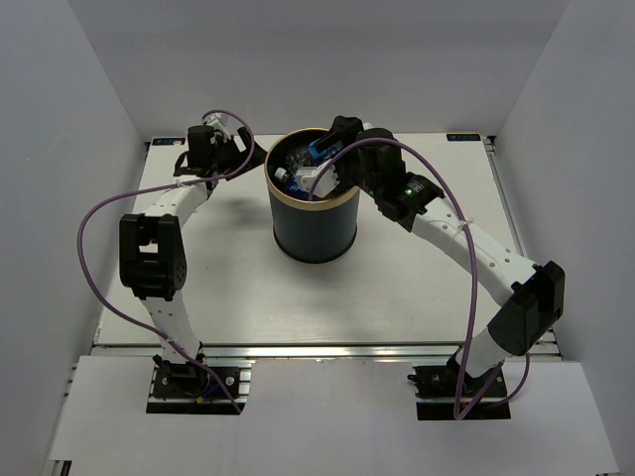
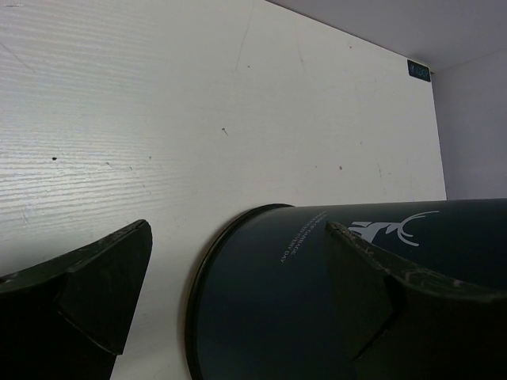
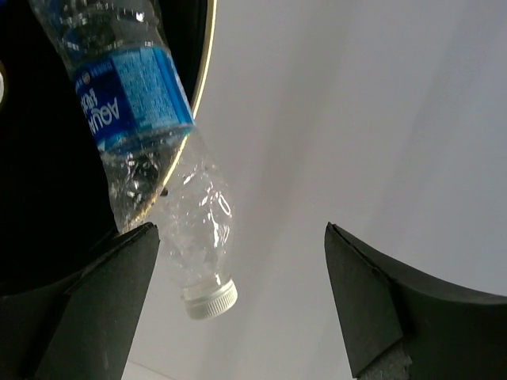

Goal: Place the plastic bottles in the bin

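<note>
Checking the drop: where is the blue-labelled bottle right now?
Right wrist view, upper left: the blue-labelled bottle crosses the rim of the bin, cap end outside, by the open right gripper.

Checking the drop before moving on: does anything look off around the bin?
Yes. A crumpled clear bottle with a blue label tilts askew across the gold rim of the bin, with its white cap end outside rather than inside. The right claw is open and not holding it.

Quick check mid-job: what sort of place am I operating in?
Probably a lab test cell: plain white walls box in a white table, with an aluminium rail at its near edge and the bin standing mid-table.
</note>
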### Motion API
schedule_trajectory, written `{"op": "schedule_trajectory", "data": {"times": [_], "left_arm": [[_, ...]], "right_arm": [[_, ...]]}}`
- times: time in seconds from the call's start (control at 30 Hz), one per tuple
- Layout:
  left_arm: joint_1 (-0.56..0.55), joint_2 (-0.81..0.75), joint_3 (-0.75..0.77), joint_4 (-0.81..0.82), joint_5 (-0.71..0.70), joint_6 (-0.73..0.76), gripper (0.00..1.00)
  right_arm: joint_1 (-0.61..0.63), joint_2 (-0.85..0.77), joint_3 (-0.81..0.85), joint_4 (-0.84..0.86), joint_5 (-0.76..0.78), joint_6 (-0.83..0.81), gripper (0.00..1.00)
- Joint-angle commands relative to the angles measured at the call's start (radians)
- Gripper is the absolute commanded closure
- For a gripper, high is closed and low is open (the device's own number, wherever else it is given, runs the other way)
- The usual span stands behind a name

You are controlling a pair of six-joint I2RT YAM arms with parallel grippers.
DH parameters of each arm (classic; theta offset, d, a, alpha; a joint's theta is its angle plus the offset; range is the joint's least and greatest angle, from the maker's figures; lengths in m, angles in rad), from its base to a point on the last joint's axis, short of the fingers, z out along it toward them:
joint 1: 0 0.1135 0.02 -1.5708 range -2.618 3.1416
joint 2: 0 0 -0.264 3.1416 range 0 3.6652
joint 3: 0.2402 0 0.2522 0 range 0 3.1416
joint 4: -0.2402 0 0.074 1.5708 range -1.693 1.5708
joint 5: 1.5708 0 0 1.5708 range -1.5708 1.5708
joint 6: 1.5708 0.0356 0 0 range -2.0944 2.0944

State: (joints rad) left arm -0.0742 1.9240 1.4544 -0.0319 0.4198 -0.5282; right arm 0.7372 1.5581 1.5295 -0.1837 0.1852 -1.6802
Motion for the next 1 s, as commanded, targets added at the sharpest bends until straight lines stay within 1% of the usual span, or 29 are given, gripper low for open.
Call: {"op": "schedule_trajectory", "data": {"times": [0.0, 0.17, 0.27, 0.3, 0.33, 0.43, 0.47, 0.53, 0.57, 0.63, 0.67, 0.7, 0.77, 0.8, 0.83, 0.87, 0.9, 0.93, 0.97], "left_arm": [[-0.003, -0.016, 0.038, -0.011, 0.010, 0.011, 0.02], [-0.001, -0.016, 0.037, -0.013, 0.007, 0.014, 0.02], [-0.003, -0.016, 0.038, -0.013, 0.011, 0.011, 0.02], [-0.003, -0.016, 0.038, -0.013, 0.013, 0.011, 0.02], [-0.003, -0.017, 0.038, -0.011, 0.014, 0.011, 0.02], [-0.002, -0.020, 0.041, -0.019, 0.013, 0.014, 0.02], [-0.003, -0.022, 0.044, -0.025, 0.008, 0.016, 0.02], [-0.003, -0.026, 0.043, -0.025, 0.008, 0.017, 0.02], [-0.003, -0.029, 0.041, -0.020, 0.008, 0.017, 0.02], [-0.001, -0.030, 0.038, -0.019, 0.008, 0.016, 0.02], [-0.001, -0.030, 0.038, -0.020, 0.008, 0.016, 0.02], [-0.002, -0.030, 0.041, -0.020, 0.008, 0.017, 0.02], [-0.001, -0.026, 0.047, -0.028, 0.007, 0.020, 0.02], [-0.001, -0.026, 0.047, -0.029, 0.007, 0.019, 0.02], [-0.002, -0.026, 0.047, -0.030, 0.005, 0.019, 0.02], [-0.003, -0.026, 0.047, -0.028, 0.005, 0.019, 0.02], [-0.003, -0.025, 0.047, -0.026, 0.004, 0.017, 0.02], [-0.003, -0.026, 0.041, -0.020, 0.005, 0.016, 0.02], [-0.003, -0.025, 0.038, -0.017, 0.007, 0.016, 0.02]], "right_arm": [[0.004, -0.047, 0.053, -0.011, -0.067, 0.065, 0.11], [0.002, -0.065, 0.132, -0.048, -0.153, 0.168, 0.11], [0.001, -0.089, 0.147, -0.039, -0.176, 0.237, 0.11], [0.001, -0.092, 0.147, -0.034, -0.209, 0.260, 0.11], [0.001, -0.099, 0.150, -0.013, -0.213, 0.316, 0.11], [-0.022, -0.104, 0.169, -0.007, -0.268, 0.404, 0.11], [-0.044, -0.102, 0.188, 0.001, -0.282, 0.483, 0.11], [-0.074, -0.092, 0.214, 0.016, -0.322, 0.591, 0.11], [-0.116, -0.084, 0.247, 0.018, -0.340, 0.696, 0.11], [-0.159, -0.054, 0.273, 0.024, -0.366, 0.795, 0.11], [-0.197, -0.041, 0.294, 0.027, -0.366, 0.841, 0.11], [-0.212, -0.029, 0.303, 0.044, -0.345, 0.923, 0.11], [-0.260, 0.016, 0.339, 0.064, -0.307, 1.009, 0.11], [-0.277, 0.032, 0.357, 0.073, -0.270, 1.104, 0.11], [-0.320, 0.072, 0.382, 0.069, -0.254, 1.158, 0.11], [-0.349, 0.097, 0.408, 0.056, -0.250, 1.216, 0.11], [-0.373, 0.118, 0.458, 0.018, -0.265, 1.325, 0.11], [-0.416, 0.164, 0.477, -0.005, -0.273, 1.367, 0.11], [-0.430, 0.187, 0.495, -0.025, -0.273, 1.404, 0.11]]}}
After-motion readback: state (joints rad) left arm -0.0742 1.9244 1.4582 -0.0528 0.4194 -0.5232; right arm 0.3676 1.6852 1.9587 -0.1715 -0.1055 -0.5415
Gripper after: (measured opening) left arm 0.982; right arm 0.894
